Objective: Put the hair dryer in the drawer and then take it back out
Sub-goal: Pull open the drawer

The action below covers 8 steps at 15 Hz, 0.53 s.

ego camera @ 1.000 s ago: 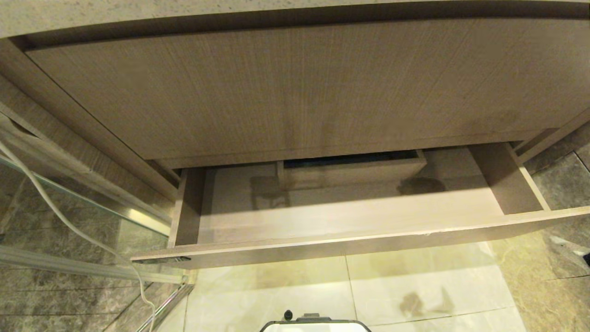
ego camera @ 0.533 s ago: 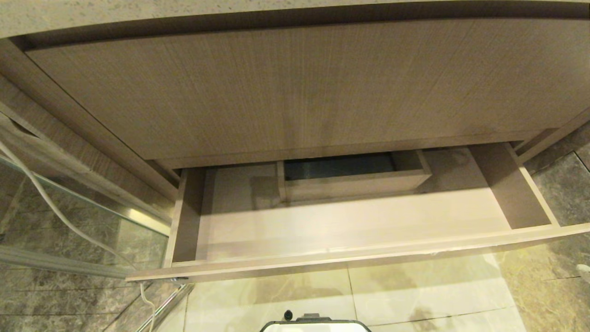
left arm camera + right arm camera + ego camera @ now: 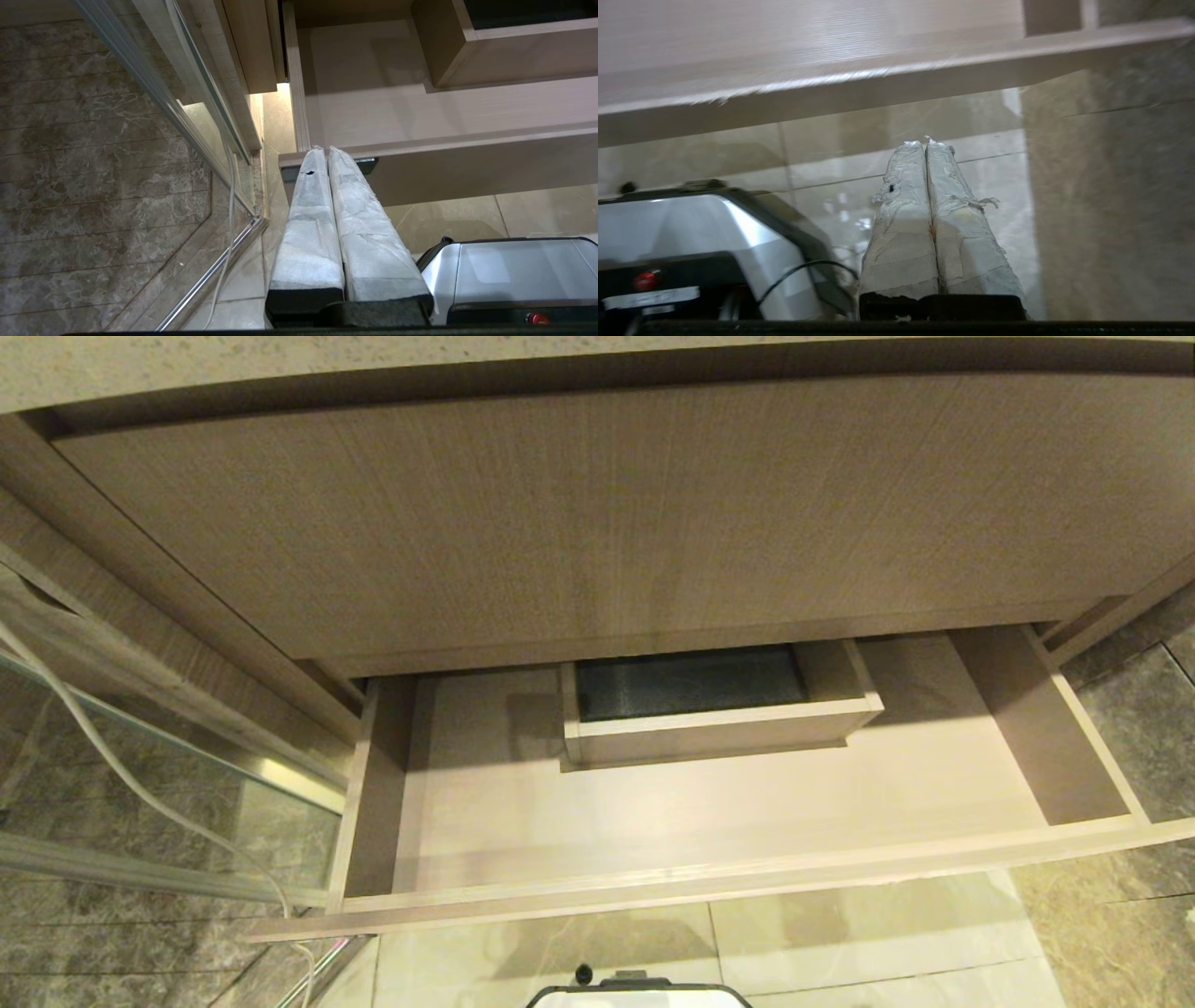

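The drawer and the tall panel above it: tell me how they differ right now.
The drawer is pulled out toward the robot, its floor showing; the tall front panel sits closed in the cabinet. The drawer has only a narrow strip front, while the panel is far taller. The drawer holds a boxed cut-out with a dark bottom; the panel is one plain face. Both share the same light-brown wood grain. No hair dryer shows in the drawer.

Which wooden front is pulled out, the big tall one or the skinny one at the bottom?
The skinny one: the drawer sticks out over the floor tiles, so you see inside it. The tall panel above stays flat and shut.
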Motion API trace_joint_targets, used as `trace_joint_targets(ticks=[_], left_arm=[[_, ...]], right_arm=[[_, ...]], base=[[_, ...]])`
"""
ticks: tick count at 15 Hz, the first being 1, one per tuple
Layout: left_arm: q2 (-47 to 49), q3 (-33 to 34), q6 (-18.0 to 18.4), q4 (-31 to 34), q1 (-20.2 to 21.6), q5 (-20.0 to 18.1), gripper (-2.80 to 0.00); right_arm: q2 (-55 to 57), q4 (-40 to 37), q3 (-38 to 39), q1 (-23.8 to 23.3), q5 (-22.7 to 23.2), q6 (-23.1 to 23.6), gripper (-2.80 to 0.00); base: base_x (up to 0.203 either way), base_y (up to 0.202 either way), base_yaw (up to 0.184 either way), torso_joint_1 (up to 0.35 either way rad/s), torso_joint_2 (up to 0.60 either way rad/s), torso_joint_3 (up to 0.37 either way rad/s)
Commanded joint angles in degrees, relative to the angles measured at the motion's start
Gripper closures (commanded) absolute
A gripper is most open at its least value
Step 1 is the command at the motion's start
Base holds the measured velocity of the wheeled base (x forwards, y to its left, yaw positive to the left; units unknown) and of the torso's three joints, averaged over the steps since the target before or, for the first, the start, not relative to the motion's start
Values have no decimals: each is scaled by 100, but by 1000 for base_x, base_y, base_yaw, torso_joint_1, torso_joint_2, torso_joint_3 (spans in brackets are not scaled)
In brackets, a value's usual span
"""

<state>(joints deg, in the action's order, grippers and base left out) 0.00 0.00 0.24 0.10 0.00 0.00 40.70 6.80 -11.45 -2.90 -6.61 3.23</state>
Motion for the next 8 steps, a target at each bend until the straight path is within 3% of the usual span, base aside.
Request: trace_joint_targets(ticks=[1, 3, 8], left_arm=[[0, 9, 2, -1, 0, 0, 0], [0, 9, 2, -1, 0, 0, 0], [0, 1, 2, -1, 0, 0, 0]], right_arm=[[-1175, 1, 730, 267, -26, -248, 0], [-1803, 28, 1091, 338, 30, -350, 0], [-3321, -602, 1152, 264, 632, -355, 0]], base=[[0, 0, 0, 0, 0, 0], [0, 0, 0, 0, 0, 0], [0, 0, 0, 0, 0, 0]])
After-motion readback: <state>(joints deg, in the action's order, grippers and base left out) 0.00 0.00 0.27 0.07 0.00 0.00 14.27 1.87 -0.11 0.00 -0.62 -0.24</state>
